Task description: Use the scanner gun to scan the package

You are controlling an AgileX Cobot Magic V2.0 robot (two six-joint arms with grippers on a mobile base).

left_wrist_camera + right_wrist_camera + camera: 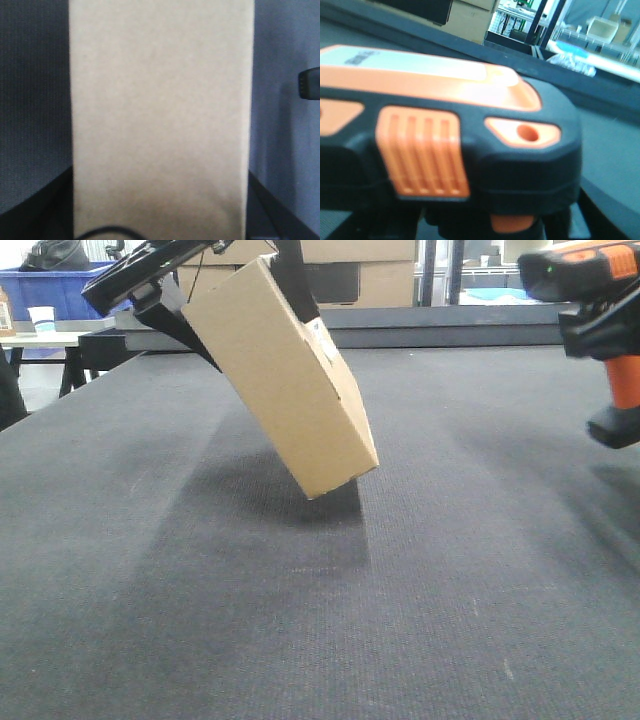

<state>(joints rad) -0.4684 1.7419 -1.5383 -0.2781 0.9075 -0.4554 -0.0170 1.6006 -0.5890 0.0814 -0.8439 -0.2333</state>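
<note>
The package (285,380), a tan cardboard box, hangs tilted with its lower corner close over the dark mat (200,620). A small white label (322,340) shows on its narrow right side. My left gripper (235,305) is shut on the box's upper end, one black finger on each side. The left wrist view is filled by the package (160,120), held by the left gripper (160,220). The scanner gun (600,290), black head and orange handle, is up at the far right, apart from the box. The right gripper (600,335) is shut on it. The scanner gun (450,135) hides most of the right gripper (485,230).
A larger cardboard box with a dark panel (350,280) stands behind the table's back rail. A blue bin (60,290) and a white cup (42,318) sit on a bench at the far left. The scanner's black base (310,82) shows at the left wrist view's right edge.
</note>
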